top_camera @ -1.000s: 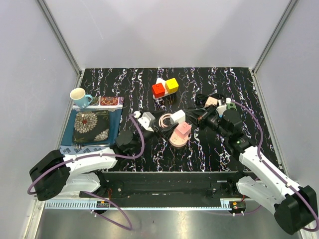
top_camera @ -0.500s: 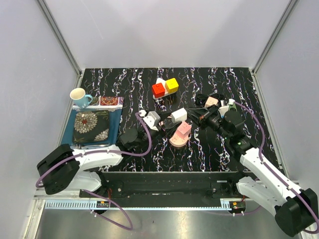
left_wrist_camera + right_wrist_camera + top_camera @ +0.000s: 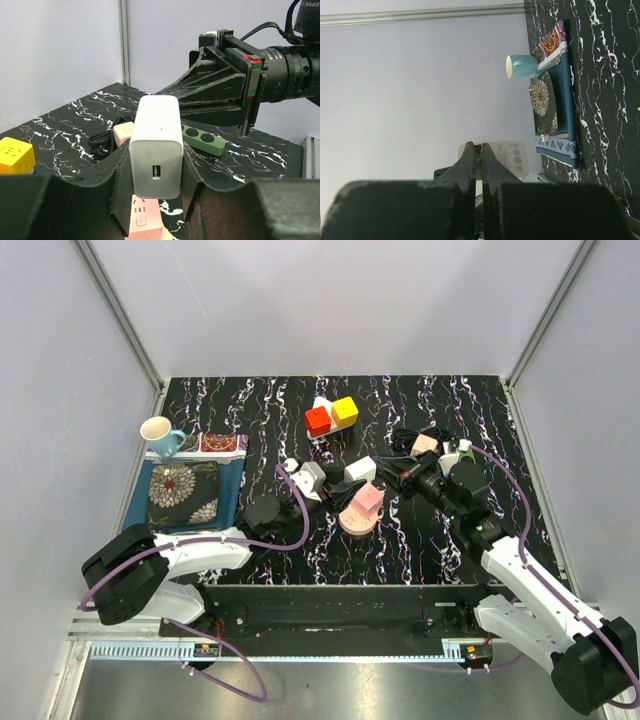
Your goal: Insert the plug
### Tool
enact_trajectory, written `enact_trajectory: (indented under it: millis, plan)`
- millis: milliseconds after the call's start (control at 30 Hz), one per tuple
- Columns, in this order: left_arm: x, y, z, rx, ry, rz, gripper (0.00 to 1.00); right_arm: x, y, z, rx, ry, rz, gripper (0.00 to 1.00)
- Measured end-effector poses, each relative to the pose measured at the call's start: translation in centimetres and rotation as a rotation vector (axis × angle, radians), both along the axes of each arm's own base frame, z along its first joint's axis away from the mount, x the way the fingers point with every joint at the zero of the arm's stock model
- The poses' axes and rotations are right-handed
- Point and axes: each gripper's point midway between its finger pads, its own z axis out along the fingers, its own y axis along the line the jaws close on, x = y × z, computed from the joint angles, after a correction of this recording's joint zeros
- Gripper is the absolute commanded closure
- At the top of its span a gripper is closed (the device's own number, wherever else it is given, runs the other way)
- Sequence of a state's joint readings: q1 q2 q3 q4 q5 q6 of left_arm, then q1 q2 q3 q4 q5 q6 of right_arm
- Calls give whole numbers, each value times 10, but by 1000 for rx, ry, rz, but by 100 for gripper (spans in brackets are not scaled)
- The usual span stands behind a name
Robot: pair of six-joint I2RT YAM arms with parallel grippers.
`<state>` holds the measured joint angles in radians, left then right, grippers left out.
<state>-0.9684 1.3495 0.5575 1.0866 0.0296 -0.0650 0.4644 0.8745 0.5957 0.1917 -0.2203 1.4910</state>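
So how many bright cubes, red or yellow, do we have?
2: a red cube and a yellow cube, touching, at back centre, with a white piece behind them. Others could be hidden from the cameras.

The left pincer (image 3: 155, 172) has matt black fingers, and the charger block (image 3: 155, 135) between them is plain white with a dark port slot. Just beneath it the power strip (image 3: 144, 222) is pale pink. Ahead of the pincer a second strip (image 3: 202, 141) is sage green with dark holes. A small plug (image 3: 122, 132) beside it looks peach, possibly pink, on a black cord. Beyond the pincer sit a red cube (image 3: 319, 421) and a yellow cube (image 3: 345, 411). The table (image 3: 250, 405) is black with white veins. Well to the pincer's left, the mug (image 3: 160, 434) is teal outside and cream inside. The plate (image 3: 183, 495) there is dark with a pale flower medallion, on a teal-edged mat (image 3: 225, 444).
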Motion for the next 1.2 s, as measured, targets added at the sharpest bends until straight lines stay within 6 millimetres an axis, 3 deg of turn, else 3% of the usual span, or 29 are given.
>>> enact_trajectory:
  millis: [67, 100, 167, 200, 233, 333, 433, 600, 833, 967, 1133, 1200]
  plan:
    - [0, 0, 0, -2, 0, -5, 100, 1, 0, 0, 2, 1, -1, 97]
    - [0, 0, 0, -2, 0, -7, 100, 1, 0, 0, 3, 1, -1, 84]
    - [0, 0, 0, -3, 0, -10, 100, 1, 0, 0, 8, 4, -2, 71]
    - [0, 0, 0, -1, 0, -11, 100, 1, 0, 0, 10, 5, -3, 56]
    - [0, 0, -1, 2, 2, -13, 100, 1, 0, 1, 10, 4, -3, 48]
    - [1, 1, -3, 12, 8, -11, 100, 1, 0, 1, 2, -8, -2, 26]
    - [2, 9, -10, 43, 41, 1, 100, 1, 0, -3, -43, -31, 2, 15]
    - [4, 32, -18, 106, 139, 44, 100, 5, -5, -11, -192, -73, 7, 9]
    - [13, 60, -42, 274, 377, 122, 100, 26, -12, -13, -518, -199, 39, 7]
    - [13, 77, -61, 388, 514, 159, 100, 36, -15, -42, -718, -227, 106, 5]
    - [10, 84, -77, 522, 641, 157, 87, 46, -19, -93, -913, -205, 216, 5]
    - [8, 85, -82, 569, 681, 153, 86, 47, -20, -114, -971, -187, 273, 5]
